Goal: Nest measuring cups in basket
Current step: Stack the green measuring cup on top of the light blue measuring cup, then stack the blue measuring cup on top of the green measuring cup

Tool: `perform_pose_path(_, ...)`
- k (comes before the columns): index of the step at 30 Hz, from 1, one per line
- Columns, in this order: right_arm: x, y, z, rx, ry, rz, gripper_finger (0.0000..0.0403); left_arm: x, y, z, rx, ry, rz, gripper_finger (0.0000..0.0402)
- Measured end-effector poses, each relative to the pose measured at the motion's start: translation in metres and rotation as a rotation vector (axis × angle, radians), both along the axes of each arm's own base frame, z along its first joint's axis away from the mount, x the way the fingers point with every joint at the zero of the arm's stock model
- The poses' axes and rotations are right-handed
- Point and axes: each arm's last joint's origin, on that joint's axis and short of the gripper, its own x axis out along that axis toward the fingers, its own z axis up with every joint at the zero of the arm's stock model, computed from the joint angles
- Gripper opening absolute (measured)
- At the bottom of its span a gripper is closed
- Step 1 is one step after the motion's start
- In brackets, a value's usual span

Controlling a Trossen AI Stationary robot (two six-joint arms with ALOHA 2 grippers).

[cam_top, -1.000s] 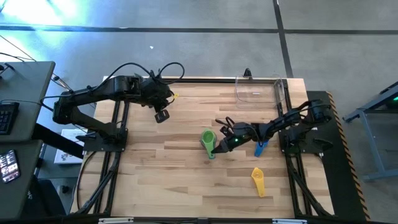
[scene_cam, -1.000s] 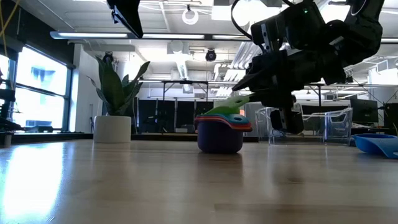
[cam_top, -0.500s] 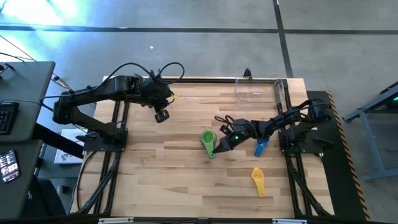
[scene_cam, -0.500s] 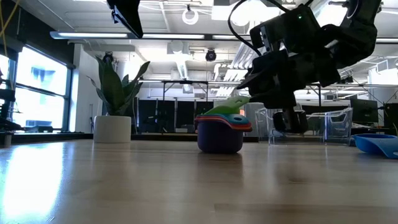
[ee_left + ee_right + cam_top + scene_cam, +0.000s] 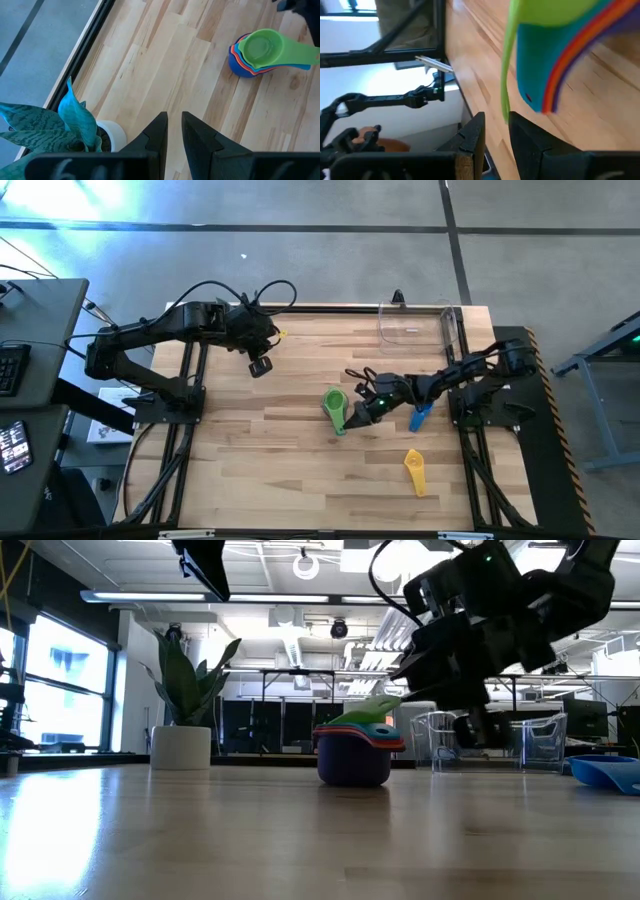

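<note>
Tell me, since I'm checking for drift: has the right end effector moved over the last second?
Yes. In the low view the right end effector has risen slightly, away from the tabletop.

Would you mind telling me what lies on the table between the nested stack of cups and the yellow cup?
Bare wood only: in the high view nothing lies between the nested stack and the yellow cup; the right gripper sits beside the stack.

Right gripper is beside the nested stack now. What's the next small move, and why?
Probably swing the right gripper over to the blue cup and pick it up: the stack is topped with green, while blue and the yellow cup lie loose on the table.
</note>
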Motion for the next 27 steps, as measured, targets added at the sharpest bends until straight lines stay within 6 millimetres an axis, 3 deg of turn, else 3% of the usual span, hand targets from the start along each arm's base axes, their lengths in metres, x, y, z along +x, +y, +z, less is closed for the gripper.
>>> perform_pose_path(7,-0.019,-0.004,0.019,-0.095,0.101,-0.122,0.0078,0.0,0.0,0.0,0.0,0.0,-0.001,0.0046)
perform_pose_path(12,-0.024,-0.017,0.033,-0.165,0.063,-0.255,0.0077,0.0,0.0,0.0,0.011,0.007,-0.021,0.0046)
perform_pose_path(16,-0.024,-0.021,0.035,-0.169,0.054,-0.261,0.0077,0.0,0.0,0.0,0.012,0.008,-0.022,0.0046)
perform_pose_path(20,-0.027,-0.016,0.036,-0.145,0.085,-0.275,0.0078,0.0,0.0,0.0,0.012,0.008,-0.022,0.0046)
perform_pose_path(27,-0.05,0.002,0.042,-0.141,0.232,-0.354,0.0078,0.0,0.0,0.0,0.012,0.008,-0.023,0.0046)
